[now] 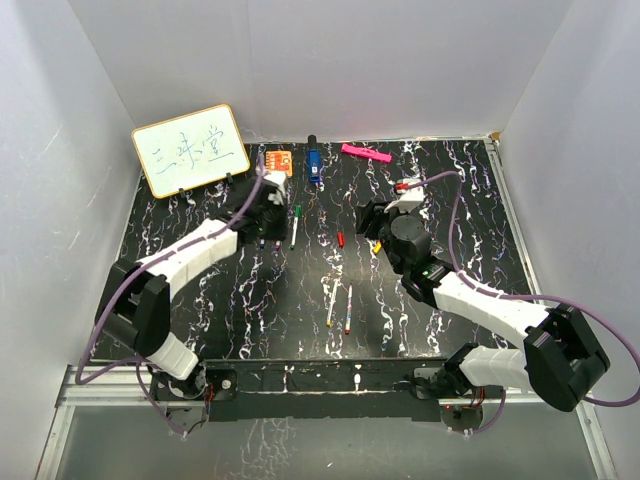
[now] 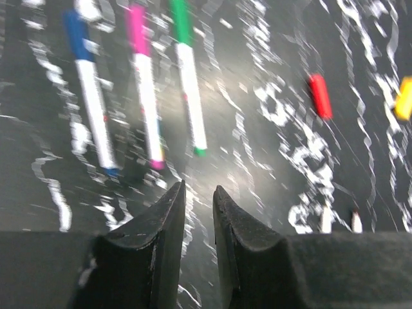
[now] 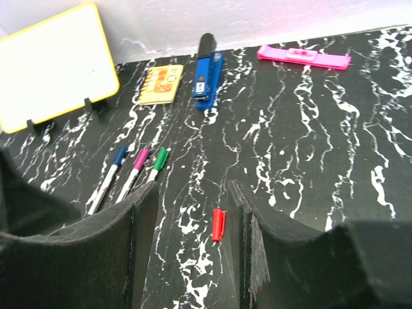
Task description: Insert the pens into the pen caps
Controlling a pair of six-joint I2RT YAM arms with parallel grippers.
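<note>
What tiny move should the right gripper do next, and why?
Probably it should dip the right gripper down over the red cap and close on it. Its jaws stand open and empty, and the cap lies loose on the table just ahead, in line with the gap. Three pens already wear caps, so the red cap looks like the next one to pick up.

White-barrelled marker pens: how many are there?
5. Beyond the left gripper, side by side: a blue-capped pen, a pink-capped pen, a green-capped pen. A fourth pen and fifth pen lie together midway down the black marbled table. None seems hidden.
</note>
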